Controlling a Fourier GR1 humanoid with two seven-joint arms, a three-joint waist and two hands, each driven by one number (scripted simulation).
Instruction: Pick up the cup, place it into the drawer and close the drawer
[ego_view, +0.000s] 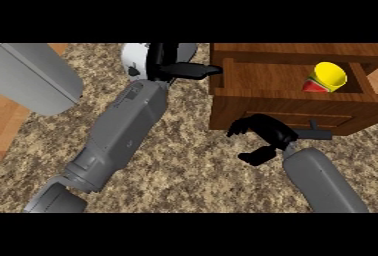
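The speckled stone surface (184, 165) fills most of the head view. On it stands a brown wooden drawer unit (288, 112), which serves as the landmark here. Its drawer (273, 80) is pulled open, the tray facing up. Inside the drawer, toward its right end, lies the cup (329, 75), yellow with a red part beneath it, tipped on its side with the mouth turned upward and to the right.

Left of the drawer unit, a long grey forearm runs up from the lower left. Its left hand (166, 62) sits just beside the drawer's left wall, and a straight black finger or thumb points across that wall, behind the front corner. The hand holds nothing and its fingers look extended rather than curled.

In front of the drawer unit, the right hand (269, 132) hangs against the lower front panel, next to a small dark handle (316, 131). Its fingers are curled inward, with nothing visible between them.

A white rounded object (136, 55) shows partly behind the left hand.
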